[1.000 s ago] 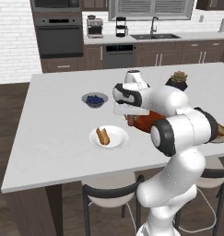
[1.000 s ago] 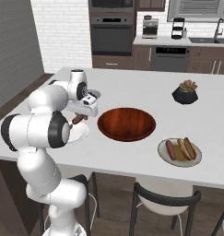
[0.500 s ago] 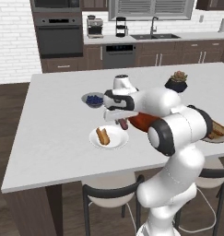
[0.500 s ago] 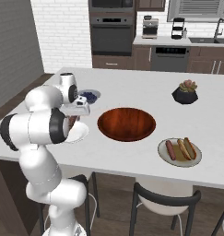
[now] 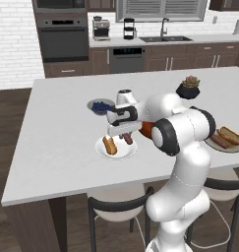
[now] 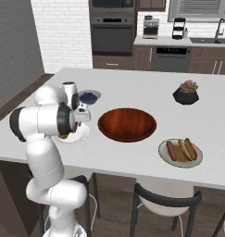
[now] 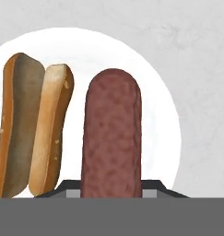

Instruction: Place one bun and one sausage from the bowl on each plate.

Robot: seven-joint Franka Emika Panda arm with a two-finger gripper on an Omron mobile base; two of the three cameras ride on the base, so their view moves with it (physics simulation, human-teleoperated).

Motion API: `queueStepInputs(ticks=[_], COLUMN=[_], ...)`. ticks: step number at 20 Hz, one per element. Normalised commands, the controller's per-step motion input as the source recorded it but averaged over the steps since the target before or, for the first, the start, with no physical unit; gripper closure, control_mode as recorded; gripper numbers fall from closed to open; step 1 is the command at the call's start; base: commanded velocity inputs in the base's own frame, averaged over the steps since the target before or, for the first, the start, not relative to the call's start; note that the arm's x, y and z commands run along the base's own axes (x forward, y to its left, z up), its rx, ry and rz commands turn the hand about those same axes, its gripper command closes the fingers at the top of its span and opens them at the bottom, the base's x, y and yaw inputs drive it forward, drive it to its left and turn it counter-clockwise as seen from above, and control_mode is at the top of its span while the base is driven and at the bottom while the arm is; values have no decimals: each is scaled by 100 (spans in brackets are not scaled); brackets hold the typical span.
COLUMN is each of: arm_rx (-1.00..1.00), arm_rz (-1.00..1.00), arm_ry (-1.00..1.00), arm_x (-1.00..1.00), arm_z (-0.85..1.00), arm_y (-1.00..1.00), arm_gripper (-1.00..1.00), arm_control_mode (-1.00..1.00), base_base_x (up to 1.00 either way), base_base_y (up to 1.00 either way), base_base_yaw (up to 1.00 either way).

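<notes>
My gripper (image 5: 124, 134) is shut on a dark red-brown sausage (image 5: 126, 139), held low over the right half of the white plate (image 5: 116, 153). In the hand view the sausage (image 7: 111, 138) juts out from between the fingertips over the plate (image 7: 164, 115), next to a split golden bun (image 7: 32, 129) that lies on the plate. The wooden bowl (image 6: 127, 125) sits to the right of that plate, with nothing in it. Further right, the cream-rimmed plate (image 6: 165, 159) carries a bun (image 6: 190, 148) and a sausage (image 6: 171, 150).
A small grey bowl of blue berries (image 5: 99, 106) stands just behind the white plate. A potted succulent (image 6: 186, 92) sits at the back right of the island. Black stools stand at the island's near edge.
The arm has come down to the white plate, carrying the sausage with it. The jaws have stayed shut.
</notes>
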Motion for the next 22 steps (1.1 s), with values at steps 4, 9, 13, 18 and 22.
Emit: queueStepInputs(ticks=[4, 9, 13, 18, 22], arm_rx=[0, 0, 0, 0, 0], arm_rz=[0, 0, 0, 0, 0], arm_ry=[-1, -1, 0, 0, 0], arm_x=[9, 6, 10, 3, 3], arm_z=[-39, -15, -9, -13, -21], arm_y=[0, 0, 0, 0, 0], arm_gripper=[100, 100, 100, 100, 100], arm_control_mode=[-100, -100, -100, -100, -100], base_base_x=[0, 0, 0, 0, 0], base_base_y=[0, 0, 0, 0, 0], base_base_yaw=[0, 0, 0, 0, 0])
